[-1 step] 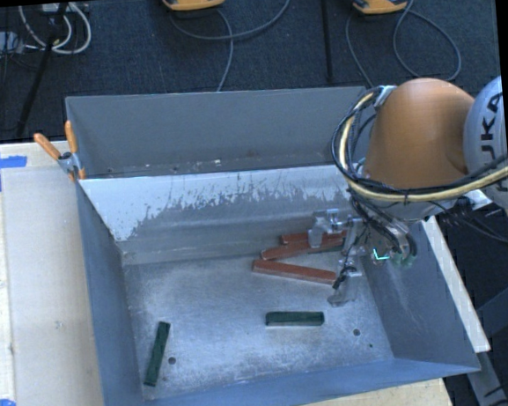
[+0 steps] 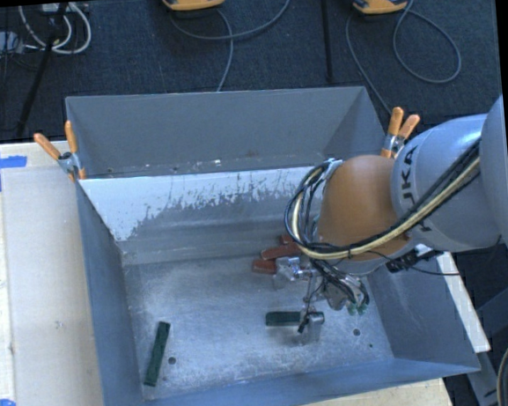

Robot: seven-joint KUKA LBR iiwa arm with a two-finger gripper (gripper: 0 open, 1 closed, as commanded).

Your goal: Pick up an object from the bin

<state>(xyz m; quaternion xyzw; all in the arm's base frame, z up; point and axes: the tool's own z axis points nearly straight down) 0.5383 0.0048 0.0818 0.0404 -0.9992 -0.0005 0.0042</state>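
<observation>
Bin (image 2: 231, 147): grey, floor speckled with pale scuff marks. Long bar (image 2: 156, 353): dark green. Small block (image 2: 282, 318): dark green. Flat pieces (image 2: 272, 260): reddish brown. Wrist cover (image 2: 360, 202): orange-brown. Arm (image 2: 464, 179): silver-grey.

I see several loose things in my one bin (image 2: 108, 299). Two are dark green bars: the long bar (image 2: 157, 352) at the near left, the short bar (image 2: 282, 318) right of the middle. The others are red-brown pieces (image 2: 271, 262), farther back, partly hidden.
</observation>
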